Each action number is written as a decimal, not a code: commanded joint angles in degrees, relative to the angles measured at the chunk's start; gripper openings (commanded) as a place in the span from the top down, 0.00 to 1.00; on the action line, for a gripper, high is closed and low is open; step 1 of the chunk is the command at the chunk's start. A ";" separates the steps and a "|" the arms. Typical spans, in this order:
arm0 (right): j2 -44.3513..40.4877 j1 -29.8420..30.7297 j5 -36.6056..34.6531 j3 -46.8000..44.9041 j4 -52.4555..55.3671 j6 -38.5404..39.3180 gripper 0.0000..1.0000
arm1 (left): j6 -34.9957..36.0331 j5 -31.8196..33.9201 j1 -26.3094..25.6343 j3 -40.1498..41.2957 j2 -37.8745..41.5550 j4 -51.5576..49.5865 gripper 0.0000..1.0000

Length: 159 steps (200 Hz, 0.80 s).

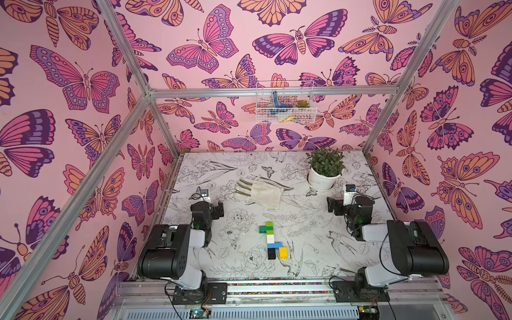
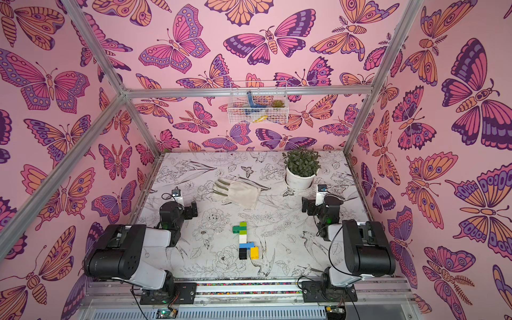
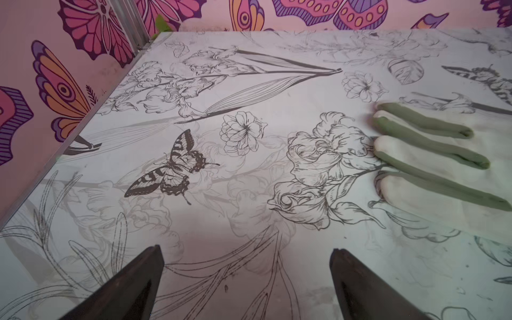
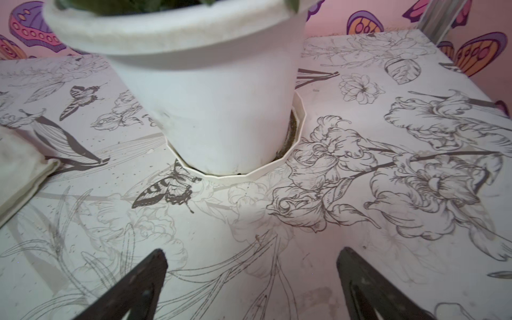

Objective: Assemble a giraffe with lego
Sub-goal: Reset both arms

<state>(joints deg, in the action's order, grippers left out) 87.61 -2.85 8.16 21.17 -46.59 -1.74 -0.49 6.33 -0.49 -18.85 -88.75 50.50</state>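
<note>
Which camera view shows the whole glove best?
A top view: the glove shows whole, in both top views alike. The left wrist view shows only its green-striped finger end; the right wrist view, only one white corner.

Black-and-white arms (image 1: 166,255) carry thin black cables (image 1: 381,249); the left pincer (image 3: 246,248) is dark.

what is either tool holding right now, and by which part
Nothing. The left tool and the right tool are both open and empty. The giraffe lies between the arms, clear of both.
</note>
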 commanded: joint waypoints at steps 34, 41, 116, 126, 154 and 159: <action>-1.10 1.28 -7.29 1.86 -0.37 -1.46 0.01 | -1.20 -1.13 1.14 -2.30 1.23 0.04 0.00; -1.13 1.30 -7.26 1.77 -0.43 -1.51 0.01 | -0.68 -1.39 1.13 -1.48 -0.30 4.00 0.00; -1.17 1.33 -7.27 1.86 -0.35 -1.51 0.01 | -1.11 -1.32 1.17 -2.59 1.14 -0.74 0.00; -1.04 1.30 -7.20 1.92 -0.34 -1.46 0.01 | -0.96 -1.32 1.18 -2.15 0.54 0.72 0.00; -1.00 1.28 -7.20 2.10 -0.09 -1.48 0.01 | -1.01 -1.29 1.18 -2.30 0.77 0.34 0.00; -0.87 1.29 -7.20 2.20 0.00 -1.48 0.01 | -1.01 -1.32 1.18 -2.12 0.50 1.10 0.00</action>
<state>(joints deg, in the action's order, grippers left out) 87.20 -1.93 1.54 22.46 -46.74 -2.79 -1.13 5.69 0.40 -21.10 -88.20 50.96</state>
